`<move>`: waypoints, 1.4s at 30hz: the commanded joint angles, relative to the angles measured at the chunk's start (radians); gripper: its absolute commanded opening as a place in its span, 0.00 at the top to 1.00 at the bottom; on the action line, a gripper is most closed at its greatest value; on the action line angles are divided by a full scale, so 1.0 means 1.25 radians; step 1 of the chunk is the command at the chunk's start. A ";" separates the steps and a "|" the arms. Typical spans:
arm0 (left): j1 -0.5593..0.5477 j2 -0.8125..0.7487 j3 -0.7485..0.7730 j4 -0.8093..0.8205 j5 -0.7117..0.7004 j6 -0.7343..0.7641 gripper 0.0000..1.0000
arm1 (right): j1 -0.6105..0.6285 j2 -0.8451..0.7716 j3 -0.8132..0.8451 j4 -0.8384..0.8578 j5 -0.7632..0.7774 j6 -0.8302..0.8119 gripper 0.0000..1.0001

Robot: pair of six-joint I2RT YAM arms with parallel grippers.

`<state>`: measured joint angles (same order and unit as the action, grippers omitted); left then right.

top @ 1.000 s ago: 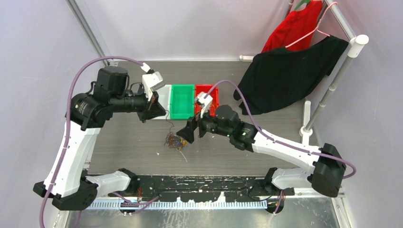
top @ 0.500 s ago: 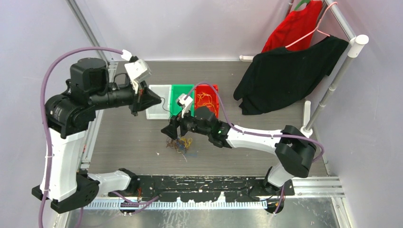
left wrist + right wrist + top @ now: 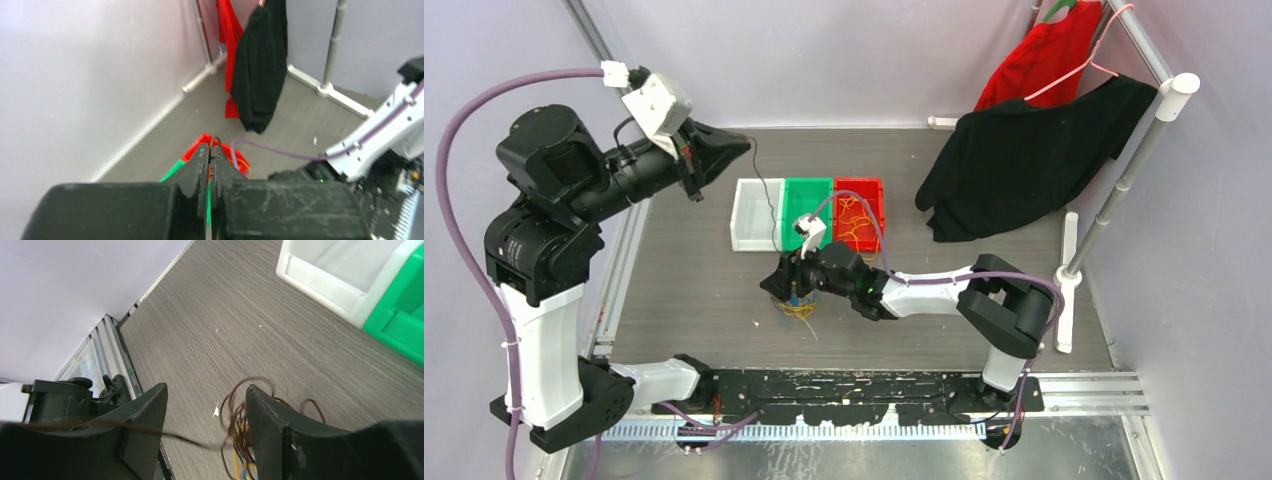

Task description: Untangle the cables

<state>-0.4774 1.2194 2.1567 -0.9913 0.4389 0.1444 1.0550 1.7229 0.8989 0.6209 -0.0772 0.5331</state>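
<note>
— Where do the cables (image 3: 797, 303) sit?

— Just below the middle of the overhead frame. They are a small knot of brown, yellow and blue strands on the grey surface (image 3: 684, 285), near the front of the green bin (image 3: 799, 195). More orange-yellow wire lies in the red bin (image 3: 860, 182) to its right.

— And the pincers?

— The left pincer (image 3: 736, 150) is high in the upper left with its fingers pressed together. Its wrist view shows a dark strand (image 3: 773, 213) nipped at the very tips, and that strand runs down across the bins to the knot. The right pincer (image 3: 205, 395) is spread wide and hangs over the knot with a finger on either side, gripping nothing.

— How will this stuff handle?

— Very light and limp, I judge, with a little spring, since the loops stand up off the surface. It looks thin and smooth, so it may slide through the fingers under a hard pull. The whole knot could also lift rather than give up one strand.

— So where to take hold?

— The right pincer would do best to close low on the body of the knot to pin it, while the left draws its strand away gently. A free end is a better hold than mid-loop, which would likely only tighten the tangle.
</note>
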 commanded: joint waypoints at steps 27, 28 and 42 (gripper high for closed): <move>0.003 0.094 0.135 1.055 -0.285 0.299 1.00 | 0.013 0.050 -0.088 0.014 0.115 0.097 0.33; 0.003 0.110 0.160 1.071 -0.286 0.319 1.00 | 0.013 0.053 -0.088 0.013 0.118 0.099 0.33; 0.003 -0.061 -0.111 0.895 -0.272 0.326 1.00 | 0.013 -0.018 -0.110 -0.052 0.162 0.097 0.20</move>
<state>-0.4774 1.3571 2.2501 0.1841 0.1009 0.5827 1.0718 1.7813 0.7811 0.6308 0.0956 0.6830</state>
